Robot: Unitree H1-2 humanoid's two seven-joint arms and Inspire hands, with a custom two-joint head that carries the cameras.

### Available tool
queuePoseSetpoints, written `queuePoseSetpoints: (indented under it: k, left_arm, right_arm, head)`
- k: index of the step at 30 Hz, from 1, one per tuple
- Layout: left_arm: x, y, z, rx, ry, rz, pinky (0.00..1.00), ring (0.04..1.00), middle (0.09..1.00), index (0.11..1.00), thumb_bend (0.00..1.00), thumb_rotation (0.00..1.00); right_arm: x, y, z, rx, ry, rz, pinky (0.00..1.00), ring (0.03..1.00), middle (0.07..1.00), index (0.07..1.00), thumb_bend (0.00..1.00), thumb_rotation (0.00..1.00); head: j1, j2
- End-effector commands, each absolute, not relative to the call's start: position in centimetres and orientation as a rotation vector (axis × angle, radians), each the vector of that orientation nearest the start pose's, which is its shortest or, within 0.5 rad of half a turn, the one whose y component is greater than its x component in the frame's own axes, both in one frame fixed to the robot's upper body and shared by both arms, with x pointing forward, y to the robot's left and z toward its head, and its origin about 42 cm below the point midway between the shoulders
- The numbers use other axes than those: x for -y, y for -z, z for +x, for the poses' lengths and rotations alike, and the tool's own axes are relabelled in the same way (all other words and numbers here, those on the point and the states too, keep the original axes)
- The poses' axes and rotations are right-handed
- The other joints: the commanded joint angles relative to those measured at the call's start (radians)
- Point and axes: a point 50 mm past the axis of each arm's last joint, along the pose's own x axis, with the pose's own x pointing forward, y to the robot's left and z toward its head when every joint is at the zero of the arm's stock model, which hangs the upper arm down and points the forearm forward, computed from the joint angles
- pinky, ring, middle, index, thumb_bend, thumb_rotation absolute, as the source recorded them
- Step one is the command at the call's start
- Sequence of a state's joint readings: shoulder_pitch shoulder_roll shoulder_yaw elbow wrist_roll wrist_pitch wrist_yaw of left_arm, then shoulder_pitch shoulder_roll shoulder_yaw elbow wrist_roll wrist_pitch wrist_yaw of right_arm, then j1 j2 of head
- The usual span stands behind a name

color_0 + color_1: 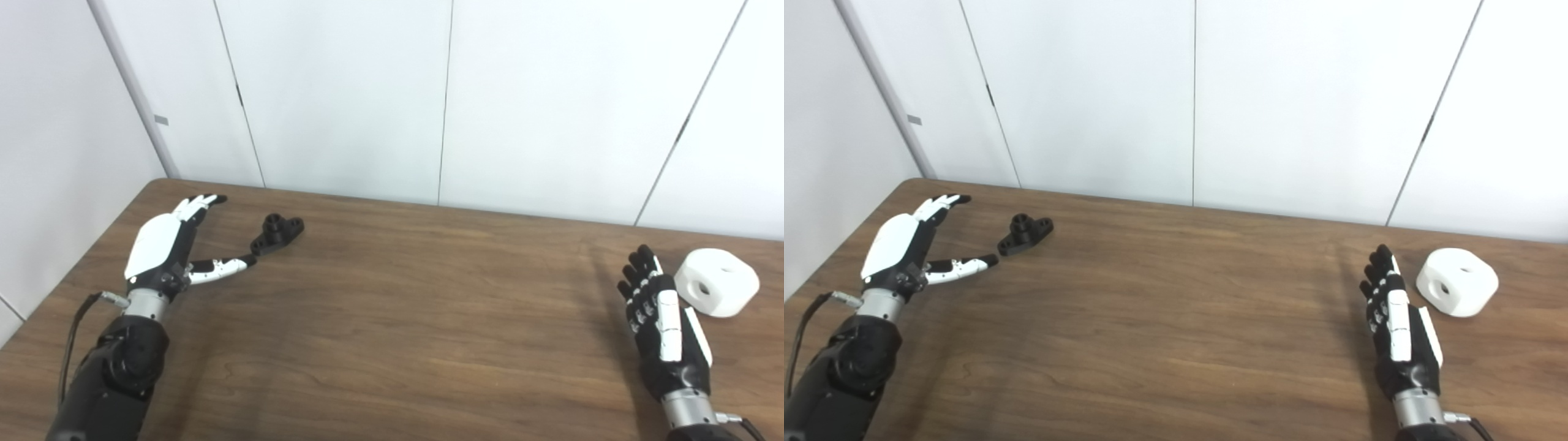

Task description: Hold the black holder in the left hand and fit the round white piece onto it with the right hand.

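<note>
— What are your hands doing right now?

— My right hand (664, 318) is hovering low over the near right part of the desk (392, 318), fingers stretched out straight and close together, holding nothing. My left hand (168, 251) is reaching out on the far left side, spread wide, with the thumb (223, 268) pointing off to the right and the fingers pointing toward the wall. It is gripping nothing either.

— And where are the parts lying?

— The round white piece (716, 282) is sitting on the desk just beside my right hand, on its outer side and slightly beyond it. I am seeing one hole in its top and another in its side. I cannot tell whether my hand is brushing it. Farther back on the left, the black holder (277, 234) is resting flat on the desk, its short collar standing upward. My left thumb tip is nearly touching its near end.

— Anything beyond that?

— White wall panels (343, 92) are standing behind the desk.
</note>
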State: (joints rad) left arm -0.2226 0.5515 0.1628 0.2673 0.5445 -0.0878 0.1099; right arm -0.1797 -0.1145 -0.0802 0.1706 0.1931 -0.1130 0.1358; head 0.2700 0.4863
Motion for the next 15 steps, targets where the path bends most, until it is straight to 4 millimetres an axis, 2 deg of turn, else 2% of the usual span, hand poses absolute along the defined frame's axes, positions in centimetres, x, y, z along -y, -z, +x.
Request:
queuePoseSetpoints:
  k: [1, 4, 9, 15]
  left_arm:
    - [-45.8, -21.5, 36.1, 0.141, -0.321, 1.102, 0.98, 0.991, 0.962, 0.914, 0.88, 0.47]
    - [-46.5, -21.5, 36.5, 0.107, -0.306, 1.113, 0.99, 0.990, 0.960, 0.912, 0.92, 0.50]
    - [-47.0, -21.4, 37.3, 0.061, -0.262, 1.122, 0.99, 0.992, 0.969, 0.880, 0.92, 0.51]
    - [-47.3, -20.9, 38.1, 0.001, -0.194, 1.143, 1.00, 1.000, 0.966, 0.839, 0.98, 0.51]
  right_arm:
    - [25.7, -8.6, 32.5, 0.056, -0.071, 0.110, 1.00, 1.000, 1.000, 1.000, 0.33, 1.00]
    - [25.8, -8.6, 32.6, 0.055, -0.071, 0.107, 1.00, 1.000, 1.000, 1.000, 0.33, 1.00]
    - [26.0, -8.4, 32.8, 0.062, -0.073, 0.088, 1.00, 1.000, 1.000, 1.000, 0.32, 1.00]
    - [26.1, -8.4, 32.8, 0.066, -0.073, 0.078, 1.00, 1.000, 1.000, 1.000, 0.32, 1.00]
  head:
    - [0.004, -0.001]
    - [0.009, -0.003]
    - [0.018, -0.004]
    - [0.029, -0.006]
